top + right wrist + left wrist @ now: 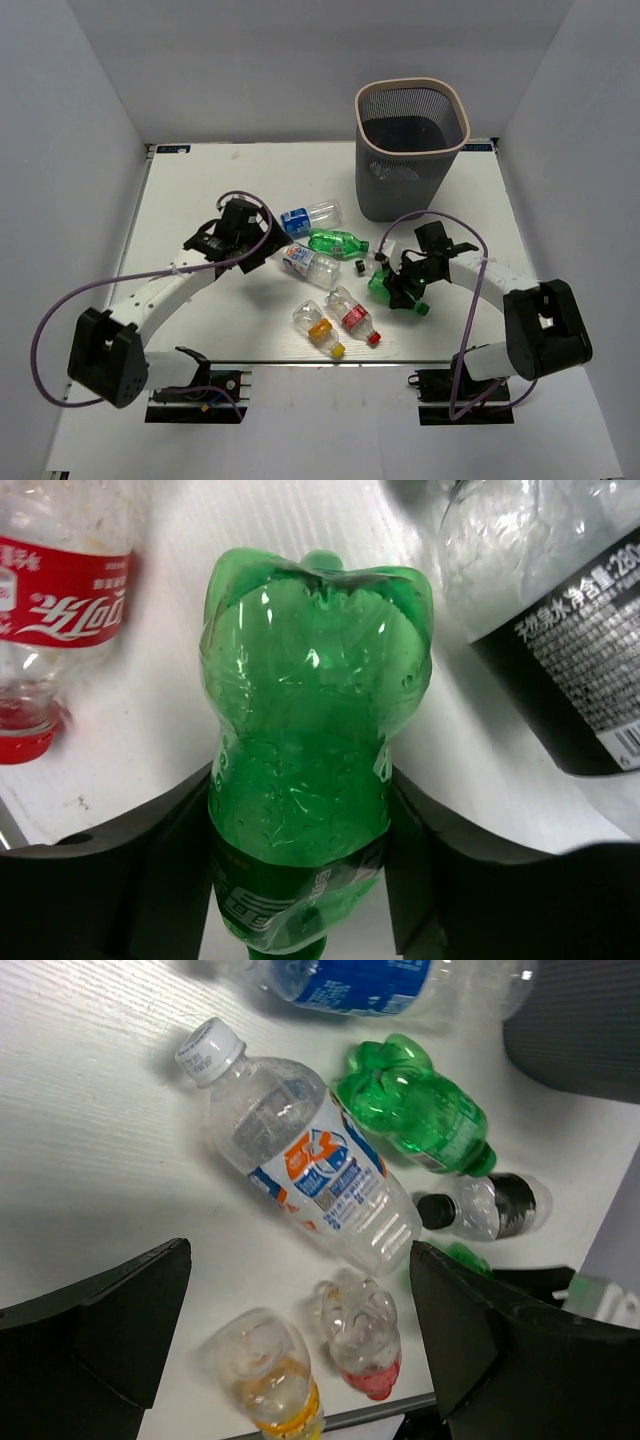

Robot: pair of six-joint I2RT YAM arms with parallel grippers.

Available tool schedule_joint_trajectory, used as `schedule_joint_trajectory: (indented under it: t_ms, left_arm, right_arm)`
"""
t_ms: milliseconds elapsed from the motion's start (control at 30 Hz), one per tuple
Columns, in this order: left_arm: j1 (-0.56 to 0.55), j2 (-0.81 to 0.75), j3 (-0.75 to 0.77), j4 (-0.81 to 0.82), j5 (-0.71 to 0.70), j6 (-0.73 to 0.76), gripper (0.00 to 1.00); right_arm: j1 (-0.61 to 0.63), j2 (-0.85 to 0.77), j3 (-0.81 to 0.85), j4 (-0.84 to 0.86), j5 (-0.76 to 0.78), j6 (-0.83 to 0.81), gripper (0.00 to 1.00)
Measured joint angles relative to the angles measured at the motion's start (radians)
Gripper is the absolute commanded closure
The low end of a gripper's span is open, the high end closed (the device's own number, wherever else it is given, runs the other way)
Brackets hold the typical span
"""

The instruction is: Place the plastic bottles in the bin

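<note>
I am reaching my right arm in from the right side, the forearm running low and leftward over the tabletop (190, 190). My right claw (398, 287) is clamping the near green bottle (305, 730). The fingers (165, 860) are pressing its waist from both sides, and its lobed base is pointing out past the fingertips. I cannot tell whether this bottle is resting on the tabletop or hanging just off it. The red-label bottle (60, 590) is lying just beside it on one side and the small black-label bottle (560, 650) on the other.

I am stretching my left arm up and rightward from its base, with the wrist tipped down toward the tabletop. My left claw (300, 1260) is spread wide, gripping nothing. The white-blue-label bottle (300, 1170) is lying on its side just ahead of it, white cap nearest the claw. The far green bottle (415, 1110) is touching that bottle's far side, and the blue-label bottle (350, 980) is lying beyond them. The yellow-orange-label bottle (265, 1375) is lying near the front edge, next to the red-label one.

The bin (408, 87) is standing upright at the far right of the tabletop, well apart from both claws, and all seven bottles are outside it.
</note>
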Motion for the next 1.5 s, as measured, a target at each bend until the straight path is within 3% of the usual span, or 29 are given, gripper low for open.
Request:
schedule_joint_trajectory:
  t_ms: [33, 67, 200, 333, 467, 667, 900, 933, 1000, 1067, 1300, 1500]
  left_arm:
    - [-0.001, 0.034, 0.003, 0.007, 0.0, -0.018, 0.0]
    - [-0.003, 0.062, 0.01, 0.005, -0.001, -0.039, 0.0]
    - [-0.025, 0.2, 0.096, -0.032, -0.006, -0.084, 0.0]
    - [-0.046, 0.252, 0.145, -0.032, -0.009, -0.12, 0.0]
    - [-0.066, 0.299, 0.188, -0.052, -0.016, -0.153, 0.0]
    - [-0.09, 0.344, 0.219, -0.103, -0.026, -0.179, 0.0]
    - [-0.103, 0.345, 0.217, -0.121, -0.029, -0.204, 0.0]
    - [-0.105, 0.346, 0.217, -0.121, -0.03, -0.206, 0.0]
    - [-0.11, 0.353, 0.217, -0.118, -0.036, -0.212, 0.0]
    - [-0.114, 0.366, 0.217, -0.113, -0.043, -0.219, 0.0]
    - [-0.129, 0.43, 0.217, -0.112, -0.079, -0.229, 0.0]
    - [-0.154, 0.459, 0.225, -0.089, -0.124, -0.243, 0.03]
  right_arm:
    - [0.0, -0.009, -0.001, -0.01, -0.002, -0.008, 0.72]
    - [-0.001, -0.026, -0.001, -0.031, -0.008, -0.019, 0.82]
    - [-0.005, -0.161, 0.056, -0.203, -0.073, -0.113, 0.93]
    - [-0.005, -0.257, 0.283, -0.355, -0.175, -0.161, 0.93]
    - [-0.005, -0.235, 0.611, -0.349, -0.295, -0.095, 0.93]
    - [-0.005, -0.146, 0.867, -0.004, -0.323, 0.216, 0.93]
    - [-0.008, 0.023, 0.93, 0.394, -0.027, 0.449, 0.93]
    - [-0.011, 0.055, 0.93, 0.419, 0.015, 0.46, 0.89]
    - [-0.017, 0.12, 0.931, 0.45, 0.087, 0.473, 0.55]
    - [-0.028, 0.18, 0.931, 0.453, 0.138, 0.484, 0.1]
    - [-0.081, 0.289, 0.953, 0.401, 0.194, 0.54, 0.1]
    - [-0.135, 0.137, 0.896, 0.405, 0.106, 0.621, 0.1]
